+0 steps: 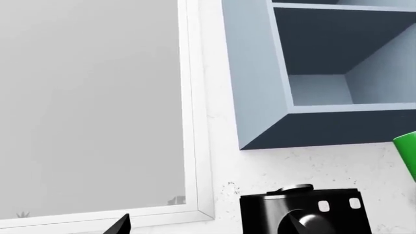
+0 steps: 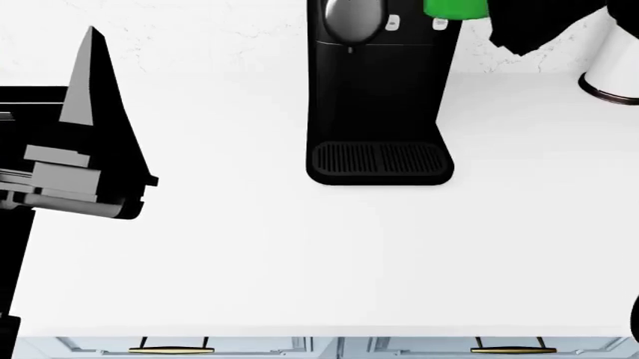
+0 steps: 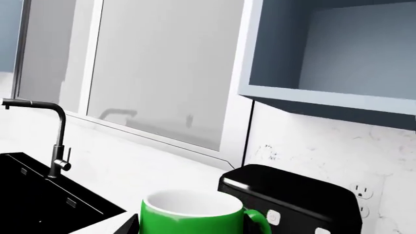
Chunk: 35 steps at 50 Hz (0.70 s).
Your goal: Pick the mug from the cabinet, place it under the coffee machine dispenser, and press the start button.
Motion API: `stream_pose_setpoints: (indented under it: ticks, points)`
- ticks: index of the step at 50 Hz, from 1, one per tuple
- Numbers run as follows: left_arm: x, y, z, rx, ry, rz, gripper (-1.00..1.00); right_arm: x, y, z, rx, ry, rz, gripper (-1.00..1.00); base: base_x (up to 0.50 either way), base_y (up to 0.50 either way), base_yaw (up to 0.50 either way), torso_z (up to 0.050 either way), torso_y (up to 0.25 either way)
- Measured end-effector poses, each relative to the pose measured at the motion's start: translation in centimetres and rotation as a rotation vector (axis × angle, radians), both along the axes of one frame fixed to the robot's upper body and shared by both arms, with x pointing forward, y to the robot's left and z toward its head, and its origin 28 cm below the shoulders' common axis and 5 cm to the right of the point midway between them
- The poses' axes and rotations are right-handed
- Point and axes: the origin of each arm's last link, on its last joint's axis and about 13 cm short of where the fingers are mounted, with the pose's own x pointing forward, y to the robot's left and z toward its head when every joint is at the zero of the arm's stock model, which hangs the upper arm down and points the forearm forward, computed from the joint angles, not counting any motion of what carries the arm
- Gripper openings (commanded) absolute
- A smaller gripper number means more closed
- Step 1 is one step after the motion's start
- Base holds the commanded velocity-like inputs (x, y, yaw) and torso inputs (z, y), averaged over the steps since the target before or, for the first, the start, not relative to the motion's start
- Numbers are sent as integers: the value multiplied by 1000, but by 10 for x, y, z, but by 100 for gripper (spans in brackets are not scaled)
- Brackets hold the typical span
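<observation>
Current step, as judged: transfer of the mug point(image 3: 188, 213) from the cabinet point(image 3: 325, 73) toward the coffee machine point(image 2: 379, 97). The mug is out of the cabinet and held aloft, just beside the top of the coffee machine on the robot's right. The right wrist view shows it close under the camera, upright, white interior visible, handle point(image 3: 260, 222) toward the machine. The right end effector appears to hold the mug, but its fingers are not clearly visible, so its opening cannot be told. The left end effector point(image 2: 90, 120) hangs over the counter point(image 2: 250, 254), well apart from the coffee machine on the robot's left, holding nothing; its opening cannot be told. Next move, as judged: lower the mug in front of the machine, onto the drip tray point(image 2: 379, 161) directly below the dispenser point(image 2: 352, 19), keeping it upright. The dispenser dome overhangs the tray and may obstruct a vertical descent. A white cylinder point(image 2: 611, 78) stands right of the machine; a sink point(image 3: 46, 195) and faucet point(image 3: 55, 136) lie well left.
</observation>
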Motion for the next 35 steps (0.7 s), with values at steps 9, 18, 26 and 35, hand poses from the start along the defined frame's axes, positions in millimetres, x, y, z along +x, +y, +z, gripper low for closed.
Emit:
stream_pose_setpoints:
  ticks: [9,18,26,35]
  points:
    - [0,0,-1,1,3,2,100,1,1,-10,-4,20,4,-100,0,0,0,0,0]
    - [0,0,-2,0,5,2,100,0,0,-18,-4,33,1,-100,0,0,0,0,0]
    - [0,0,-2,0,7,2,100,-2,1,-24,-12,8,-15,-100,0,0,0,0,0]
    - [0,0,-3,0,8,1,100,-7,6,-35,-32,-45,-33,-100,0,0,0,0,0]
